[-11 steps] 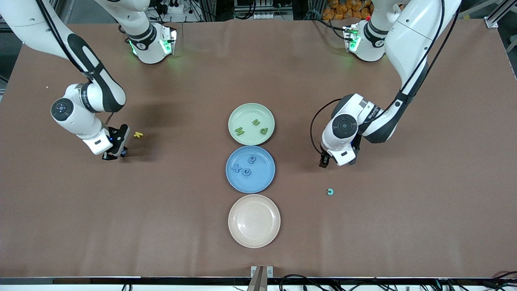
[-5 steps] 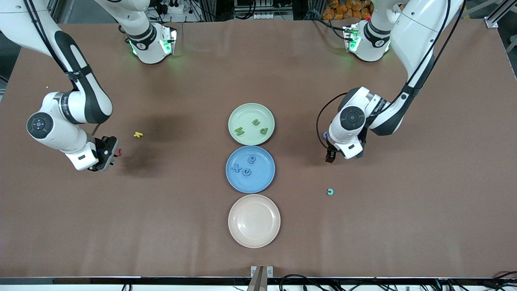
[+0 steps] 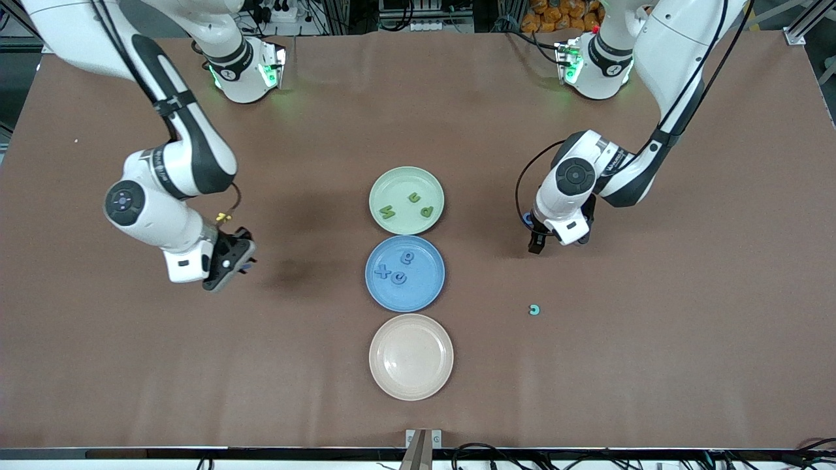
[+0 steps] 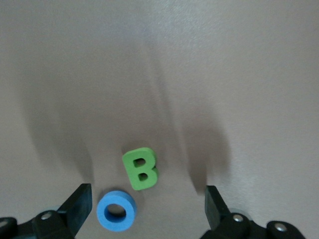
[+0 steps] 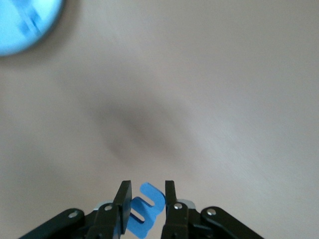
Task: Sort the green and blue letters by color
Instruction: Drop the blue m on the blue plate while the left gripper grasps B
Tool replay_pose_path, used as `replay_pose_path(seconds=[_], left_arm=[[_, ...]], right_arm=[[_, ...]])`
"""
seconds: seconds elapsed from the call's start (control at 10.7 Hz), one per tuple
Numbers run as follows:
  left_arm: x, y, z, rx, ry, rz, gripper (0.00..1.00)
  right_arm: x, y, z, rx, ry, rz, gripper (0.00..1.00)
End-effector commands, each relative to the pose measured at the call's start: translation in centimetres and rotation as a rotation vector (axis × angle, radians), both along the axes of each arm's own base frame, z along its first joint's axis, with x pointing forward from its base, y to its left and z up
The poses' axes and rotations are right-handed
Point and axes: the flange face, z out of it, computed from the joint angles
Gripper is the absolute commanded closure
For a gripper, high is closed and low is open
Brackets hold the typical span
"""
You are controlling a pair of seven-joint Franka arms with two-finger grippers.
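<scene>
Blue letter is pinched in the right tool, up over the surface at nine o'clock of the blue plate. Looks like delivery: next, swing across and release there. Left tool, spread wide, hovers over a green B just beside a blue O, three o'clock of the green plate.

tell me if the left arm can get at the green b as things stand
Probably yes. The left gripper is open above the table with the green B lying flat between its fingers' line and nothing on top of it. The blue O lies right beside the B, so it might get nudged.
</scene>
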Motion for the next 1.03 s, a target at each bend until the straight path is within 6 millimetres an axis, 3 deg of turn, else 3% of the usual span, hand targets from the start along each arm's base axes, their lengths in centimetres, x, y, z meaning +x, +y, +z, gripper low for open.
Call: replay_pose_path(seconds=[0.0, 0.28, 0.56, 0.66, 0.75, 0.84, 0.94], left_arm=[[-1.1, 1.2, -0.4, 0.028, -0.046, -0.001, 0.0], [-0.9, 1.2, -0.9, 0.024, -0.052, 0.009, 0.0], [-0.7, 1.3, -0.9, 0.024, -0.056, 0.017, 0.0], [-0.2, 1.7, -0.6, 0.022, -0.064, 0.05, 0.87], [0.1, 1.9, -0.5, 0.016, -0.073, 0.066, 1.0], [0.2, 1.9, -0.4, 0.015, -0.075, 0.068, 1.0], [0.2, 1.9, -0.4, 0.015, -0.076, 0.065, 1.0]], right_arm=[[0.5, 9.6, 2.5, 0.089, 0.04, -0.295, 1.0], [-0.6, 20.6, 0.4, 0.119, 0.128, -0.583, 1.0], [-2.4, 26.4, -3.0, 0.103, 0.189, -0.662, 1.0], [-3.0, 28.1, -4.2, 0.091, 0.189, -0.681, 1.0], [-3.2, 29.0, -5.1, 0.095, 0.18, -0.698, 1.0], [-3.2, 29.3, -5.6, 0.106, 0.172, -0.708, 1.0], [-3.1, 29.1, -5.8, 0.106, 0.172, -0.711, 0.81]])
